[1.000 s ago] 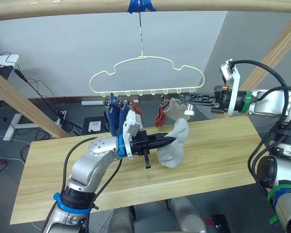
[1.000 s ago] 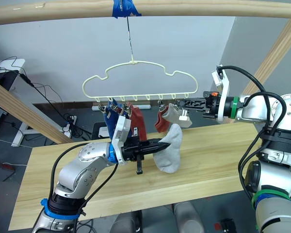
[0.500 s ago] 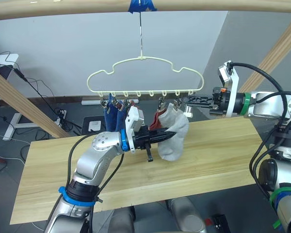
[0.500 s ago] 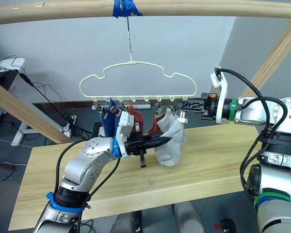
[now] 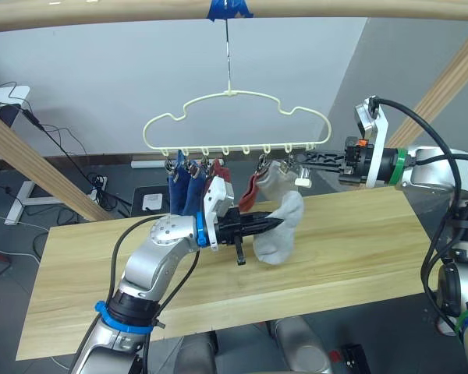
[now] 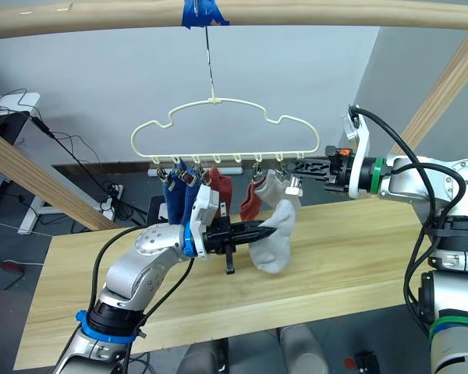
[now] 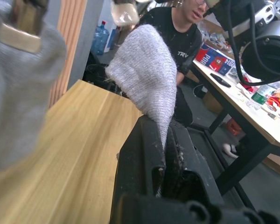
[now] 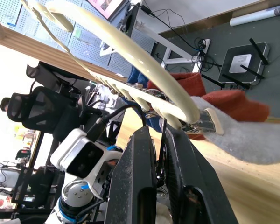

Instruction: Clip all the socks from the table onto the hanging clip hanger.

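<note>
1. Left gripper [image 5: 274, 224] is pinching a light grey sock [image 5: 279, 234] between its closed black fingers, holding it above the table [image 5: 343, 257] just under the clip hanger [image 5: 235, 125]; the left wrist view shows the fabric squeezed into the narrow slot between the fingers.
2. Right gripper [image 5: 308, 159] is reaching in from the right at the hanger's end clips, its fingers nearly together around something at the wire; whether they are truly closed I cannot tell.
3. Lettering is showing on the dark shirt of a person [image 7: 179, 35] in the left wrist view, roughly "TRV", not fully readable.
4. Pale yellow wire with a wavy top is hanging by a long hook from a wooden pole [image 5: 335, 8] marked with blue tape [image 5: 228, 9].
5. Two royal blue socks [image 5: 182, 191] are hanging from the left clips, a rust red sock [image 5: 217, 181] beside them, another rust red sock [image 5: 254, 187] and a second grey sock [image 5: 274, 179] further right.
6. Light plank tabletop is showing clear grain; behind it a grey wall, dark floor and loose cables [image 5: 62, 144] are showing.
</note>
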